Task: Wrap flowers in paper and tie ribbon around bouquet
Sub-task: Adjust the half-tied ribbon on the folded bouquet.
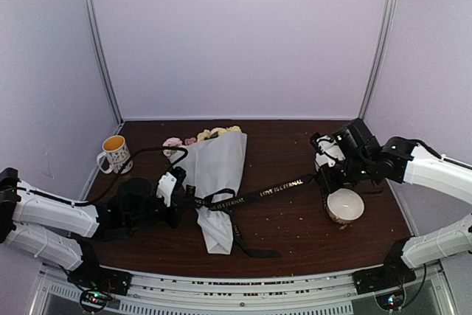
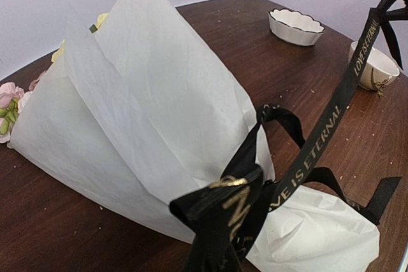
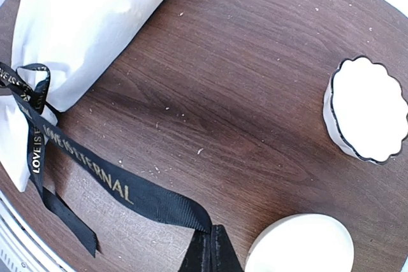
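The bouquet [image 1: 218,167] lies on the table, a pale paper [image 2: 146,113] cone with the flowers [image 1: 203,136] showing yellow and pink at its far wide end. A black ribbon [image 1: 276,188] with gold lettering loops around the cone's narrow lower part and runs taut to the right. My left gripper [image 1: 187,197] is shut on the ribbon [image 2: 223,211] just left of the cone; the ribbon hides its fingertips. My right gripper [image 3: 213,250] is shut on the ribbon [image 3: 127,189] at the far end of the strand, above the table near the bowls. A loose tail [image 1: 251,250] lies toward the front.
A mug [image 1: 115,153] with an orange inside stands at the back left. A round white bowl [image 1: 345,205] sits under my right gripper, and a scalloped white bowl [image 3: 370,109] is beyond it. Crumbs speckle the dark wooden table [image 1: 287,226].
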Motion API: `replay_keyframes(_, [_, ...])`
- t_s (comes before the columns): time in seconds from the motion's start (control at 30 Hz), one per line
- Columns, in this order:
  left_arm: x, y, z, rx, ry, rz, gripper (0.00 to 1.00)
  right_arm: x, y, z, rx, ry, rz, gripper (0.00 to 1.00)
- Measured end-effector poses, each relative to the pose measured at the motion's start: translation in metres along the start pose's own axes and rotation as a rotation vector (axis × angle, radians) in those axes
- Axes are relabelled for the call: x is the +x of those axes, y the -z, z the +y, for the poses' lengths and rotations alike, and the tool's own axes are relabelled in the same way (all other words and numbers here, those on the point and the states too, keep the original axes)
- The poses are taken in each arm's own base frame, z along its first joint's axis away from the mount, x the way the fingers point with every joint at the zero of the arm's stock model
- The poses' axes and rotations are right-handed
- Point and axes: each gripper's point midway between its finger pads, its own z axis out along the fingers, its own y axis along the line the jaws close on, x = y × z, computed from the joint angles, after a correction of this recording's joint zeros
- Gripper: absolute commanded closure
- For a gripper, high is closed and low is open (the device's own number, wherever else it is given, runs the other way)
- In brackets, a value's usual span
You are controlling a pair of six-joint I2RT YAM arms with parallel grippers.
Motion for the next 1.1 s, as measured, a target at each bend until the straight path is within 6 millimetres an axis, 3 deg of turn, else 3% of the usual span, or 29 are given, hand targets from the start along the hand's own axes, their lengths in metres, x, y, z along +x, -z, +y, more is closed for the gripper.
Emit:
replay_keyframes(0.33, [0.0,0.0,0.001,-0.007,-0.006,0.002,1.0,-0.013,0.027,-0.042,0.057,-0.115,-0.076,1.0])
replay_keyframes(0.6, [0.002,0.0,0.002,-0.012,-0.01,0.009,1.0,-0.009,0.018,-0.031,-0.015,-0.109,-0.041,1.0])
replay_keyframes(0.63, [0.003,0.0,0.002,-0.012,-0.011,0.014,1.0,-0.006,0.014,-0.026,-0.043,-0.102,-0.023,0.98])
replay_keyframes(0.67, [0.005,0.0,0.002,-0.013,-0.014,0.02,1.0,-0.004,0.01,-0.022,-0.063,-0.097,-0.01,0.9])
replay_keyframes(0.73, [0.008,0.0,0.003,-0.014,-0.019,0.033,1.0,0.005,-0.001,-0.013,-0.092,-0.087,0.041,0.64])
replay_keyframes(0.8, [0.012,-0.001,0.003,-0.017,-0.022,0.047,1.0,0.019,-0.016,-0.013,-0.075,-0.084,0.12,0.5])
replay_keyframes(0.9, [0.014,-0.001,0.003,-0.014,-0.024,0.057,1.0,0.042,-0.036,-0.018,-0.024,-0.087,0.234,0.42])
replay_keyframes(1.0, [0.015,-0.001,0.002,-0.007,-0.024,0.059,1.0,0.041,-0.038,-0.019,0.011,-0.075,0.23,0.42])
replay_keyframes(1.07, [0.015,-0.001,0.002,-0.006,-0.025,0.061,1.0,0.033,-0.035,-0.004,-0.004,-0.016,0.208,0.47])
replay_keyframes(1.1, [0.016,-0.001,0.002,-0.007,-0.025,0.062,1.0,0.027,-0.034,0.013,-0.039,0.042,0.197,0.47])
